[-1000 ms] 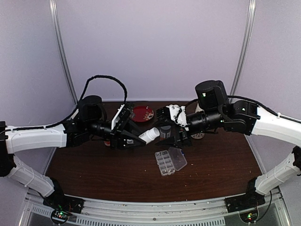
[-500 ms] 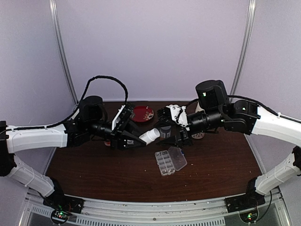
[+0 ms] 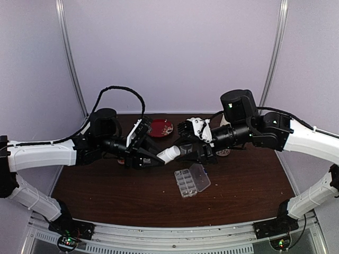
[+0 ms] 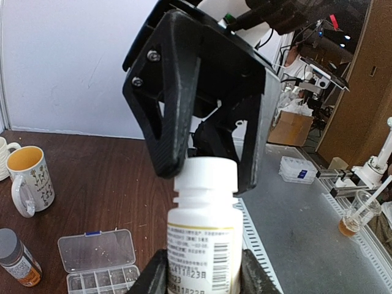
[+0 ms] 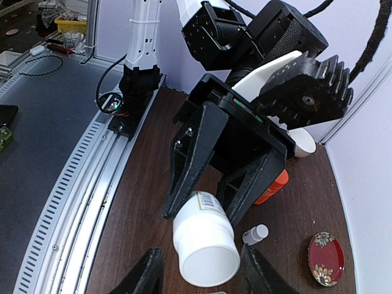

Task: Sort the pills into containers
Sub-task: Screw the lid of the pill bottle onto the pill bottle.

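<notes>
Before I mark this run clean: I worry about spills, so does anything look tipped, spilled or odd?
Nothing looks spilled. The white pill bottle is off the table, held sideways by the left pincer, its cap inside the right pincer. The clear organizer box lies with its lid open.

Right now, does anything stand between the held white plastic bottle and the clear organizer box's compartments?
Yes: the bottle's white cap is on, flanked by the right gripper. The clear organizer box lies open, nothing visible covering it.
</notes>
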Available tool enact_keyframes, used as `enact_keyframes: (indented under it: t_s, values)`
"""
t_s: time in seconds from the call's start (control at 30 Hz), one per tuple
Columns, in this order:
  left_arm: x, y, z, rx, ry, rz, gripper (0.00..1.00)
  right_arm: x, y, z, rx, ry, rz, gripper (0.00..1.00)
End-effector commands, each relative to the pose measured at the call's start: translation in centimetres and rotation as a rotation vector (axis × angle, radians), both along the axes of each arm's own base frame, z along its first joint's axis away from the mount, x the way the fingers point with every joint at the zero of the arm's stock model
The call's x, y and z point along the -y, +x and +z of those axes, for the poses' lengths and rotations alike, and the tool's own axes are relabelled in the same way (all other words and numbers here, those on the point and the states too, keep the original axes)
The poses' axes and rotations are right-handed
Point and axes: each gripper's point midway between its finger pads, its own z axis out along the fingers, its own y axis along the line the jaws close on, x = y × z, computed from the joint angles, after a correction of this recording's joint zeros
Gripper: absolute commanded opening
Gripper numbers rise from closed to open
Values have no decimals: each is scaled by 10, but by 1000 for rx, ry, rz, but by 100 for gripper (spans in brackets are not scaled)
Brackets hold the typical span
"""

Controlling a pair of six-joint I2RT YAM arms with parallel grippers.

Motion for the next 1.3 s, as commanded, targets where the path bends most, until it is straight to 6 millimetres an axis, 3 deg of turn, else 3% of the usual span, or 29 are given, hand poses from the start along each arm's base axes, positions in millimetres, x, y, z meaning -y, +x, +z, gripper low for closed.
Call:
enact_keyframes:
  t_s: [0.0, 0.43, 0.67, 0.87, 1.03, 1.27]
  values:
    - [1, 1, 9, 37, -29, -11, 0, -1, 0, 13, 6, 24, 9, 43]
    - [2, 4, 7, 48, -23, 7, 0, -8, 7, 6, -64, 12, -30, 27]
    - [1, 17, 7, 137, 0, 85, 0, -12, 13, -1, -159, 42, -91, 21]
    - [-3, 35, 19, 330, -17, 201, 0, -17, 20, -1, -289, 88, -170, 19]
    - [-12, 59, 32, 497, 13, 371, 0, -16, 41, 2, -416, 126, -343, 16]
    - [-12, 78, 37, 794, 141, 543, 0, -14, 65, 3, -660, 189, -567, 16]
